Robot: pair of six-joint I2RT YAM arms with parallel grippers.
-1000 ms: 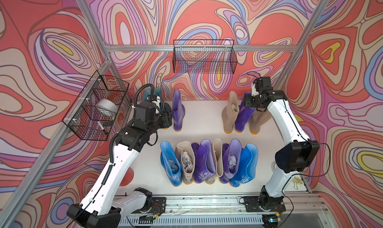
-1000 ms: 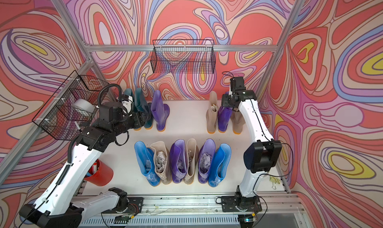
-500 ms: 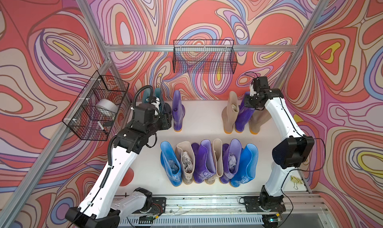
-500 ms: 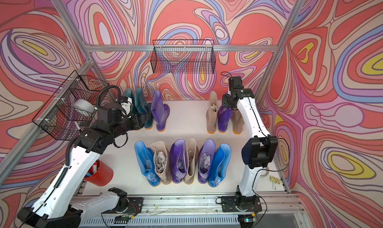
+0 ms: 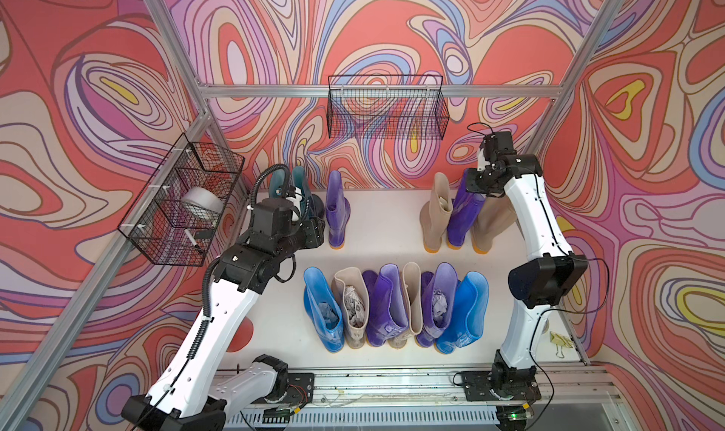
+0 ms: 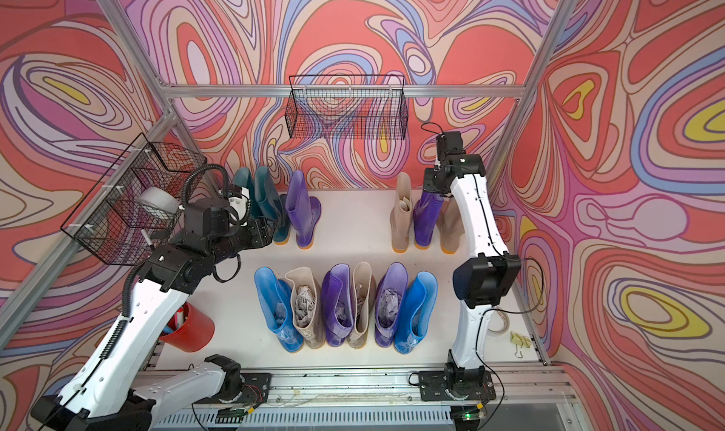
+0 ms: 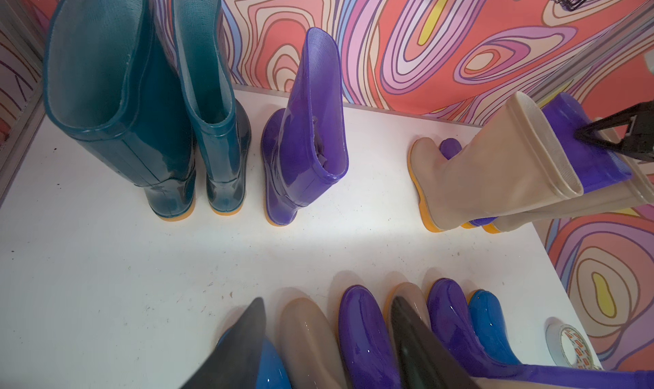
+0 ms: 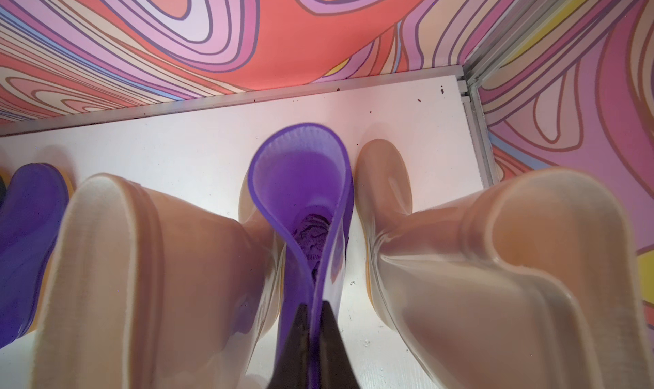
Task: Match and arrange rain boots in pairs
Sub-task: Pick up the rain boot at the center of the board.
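Stock before you: twelve rain boots, glossy rubber, calf-high, standing on the white table in two rows. Back row, from the robot's left: teal pair, orange-soled, side by side in the corner; lone purple boot just beside them; then, well apart across bare table, inner beige boot, held purple boot and outer beige boot, packed close together. Front row, six shafts pressed side by side: first blue boot, stuffed beige boot, middle purple boot, slim beige boot, stuffed purple boot, second blue boot (colours alternate, so no like pair stands together here). Crumpled paper shows in at least three of these. Your right gripper is clamped on the cuff of the held purple boot, one finger inside the shaft and one outside, pinching the rim into a teardrop; whether its sole is off the table you cannot tell. Your left gripper hangs near the teal pair, fingers spread, nothing between them.
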